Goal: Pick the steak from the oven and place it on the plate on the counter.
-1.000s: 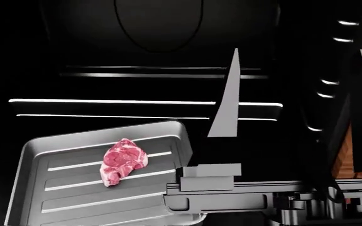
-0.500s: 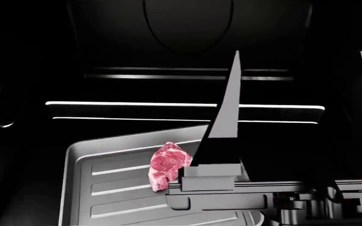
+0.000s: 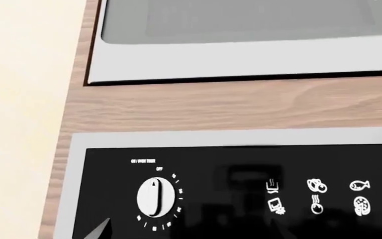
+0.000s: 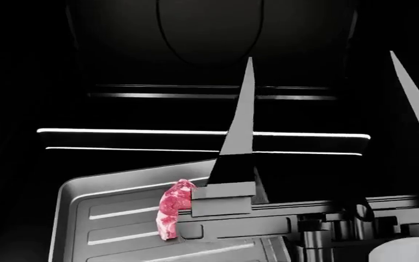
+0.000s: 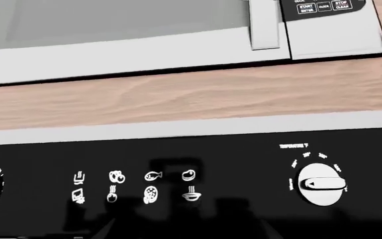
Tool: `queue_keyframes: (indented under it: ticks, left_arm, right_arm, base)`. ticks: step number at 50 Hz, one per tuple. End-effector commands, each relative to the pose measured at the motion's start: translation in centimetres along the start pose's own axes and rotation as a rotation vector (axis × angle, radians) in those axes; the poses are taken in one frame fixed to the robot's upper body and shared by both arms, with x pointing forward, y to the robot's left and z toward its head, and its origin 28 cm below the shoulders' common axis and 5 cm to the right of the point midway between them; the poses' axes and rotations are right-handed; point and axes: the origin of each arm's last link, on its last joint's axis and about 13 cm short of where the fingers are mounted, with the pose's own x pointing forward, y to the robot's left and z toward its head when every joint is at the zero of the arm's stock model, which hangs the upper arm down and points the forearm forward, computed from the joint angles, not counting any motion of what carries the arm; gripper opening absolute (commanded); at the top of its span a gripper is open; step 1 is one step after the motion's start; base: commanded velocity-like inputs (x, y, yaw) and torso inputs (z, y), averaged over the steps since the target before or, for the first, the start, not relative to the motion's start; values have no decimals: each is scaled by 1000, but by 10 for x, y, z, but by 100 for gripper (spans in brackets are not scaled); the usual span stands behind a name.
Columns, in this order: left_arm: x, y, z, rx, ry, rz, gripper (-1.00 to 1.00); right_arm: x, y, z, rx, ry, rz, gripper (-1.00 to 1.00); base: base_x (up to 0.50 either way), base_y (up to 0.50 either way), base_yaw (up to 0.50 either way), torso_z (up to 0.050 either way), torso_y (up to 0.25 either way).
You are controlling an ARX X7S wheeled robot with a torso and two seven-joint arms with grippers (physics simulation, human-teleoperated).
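The steak [image 4: 168,212] lies on the grey ribbed tray [image 4: 85,224] low in the dark oven [image 4: 209,49]. Its right edge is hidden behind the base of my right gripper's left finger [image 4: 240,125]. My right gripper [image 4: 320,55] stands open over the tray's right side, its long fingers wide apart and pointing into the cavity with nothing between them. In the left wrist view both fingertips of my left gripper [image 3: 187,235] show at the bottom edge, either side of centre, facing the oven's control panel. The plate and the counter are out of view.
Shiny rack rails [image 4: 202,134] cross the cavity behind the tray. Above the oven sit a black control panel with a left knob [image 3: 155,196] and a right knob [image 5: 320,185], a wood band [image 5: 191,97], and a grey appliance [image 5: 144,35] higher up.
The head view has swung, so the tray and steak sit further right than a second ago. The right gripper's finger base now covers the steak's right edge, and the steak looks narrower.
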Motion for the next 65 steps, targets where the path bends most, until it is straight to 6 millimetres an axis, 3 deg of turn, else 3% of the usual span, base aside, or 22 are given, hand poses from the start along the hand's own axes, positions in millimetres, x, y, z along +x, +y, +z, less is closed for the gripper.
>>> queue_keyframes:
  ticks: [1,8,12,16,22,29,47,65]
  left_arm:
    - [-2,-1,0,-13,-3,1,100]
    - [-4,2,4,-38,-17,15,100]
    - [-4,5,6,-47,-27,23,100]
    - [-3,7,10,-49,-40,31,100]
    - [-3,6,14,-64,-53,21,100]
    - [-3,5,15,-67,-53,20,100]
    - [-5,6,13,-63,-47,21,100]
    - [-5,5,13,-66,-47,20,100]
  right_arm:
    - [18,6,-1,-59,83,88,100]
    - [32,21,-21,-5,262,132,100]
    - [37,31,-46,55,401,146,100]
    - [30,43,-72,93,522,192,100]
    - [16,67,-126,138,667,221,100]
    - [11,76,-162,150,730,223,100]
    - [1,77,-205,140,780,125,100]
    - [-4,83,-204,123,779,175,100]
  base:
    - [0,0,0,0,0]
    - [0,0,0,0,0]
    - [0,0,0,0,0]
    - [0,0,0,0,0]
    - [0,0,0,0,0]
    - [0,0,0,0,0]
    - [0,0,0,0,0]
    - [0,0,0,0,0]
